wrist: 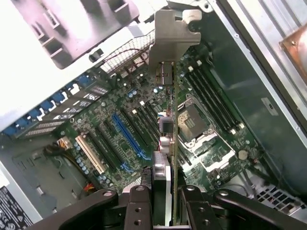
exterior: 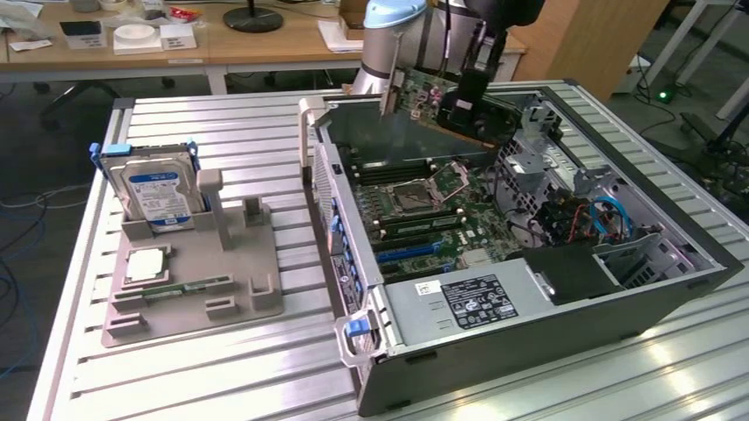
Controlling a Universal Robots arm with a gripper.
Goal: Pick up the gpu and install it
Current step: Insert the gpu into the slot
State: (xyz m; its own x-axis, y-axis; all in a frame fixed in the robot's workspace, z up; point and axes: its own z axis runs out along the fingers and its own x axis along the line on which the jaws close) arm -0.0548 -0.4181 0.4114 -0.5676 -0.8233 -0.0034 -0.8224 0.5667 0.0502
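Looking from the wrist, the gripper (wrist: 165,196) is nearest. Its two black fingers (wrist: 139,206) pinch the gpu (wrist: 165,129), one on each flat side. From there the card is seen edge-on, with its pale metal end plate (wrist: 170,33) at the far end. Past it lies the green main board (wrist: 120,120) with a long blue slot (wrist: 129,136) and a square chip socket (wrist: 192,120). The card hangs over the strip between them.

The exterior view gives the flat face of the gpu (exterior: 427,101) instead. The gripper (exterior: 465,107) holds it tilted in the air over the far end of the open computer case (exterior: 527,342). Nearest in that view is the gray power box (exterior: 468,303), then the main board (exterior: 422,210), then the card at about 12 o'clock from it. At 9 o'clock from the case, a gray holder (exterior: 188,281) sits on the metal table (exterior: 234,377) with a hard drive (exterior: 158,189) standing in it.
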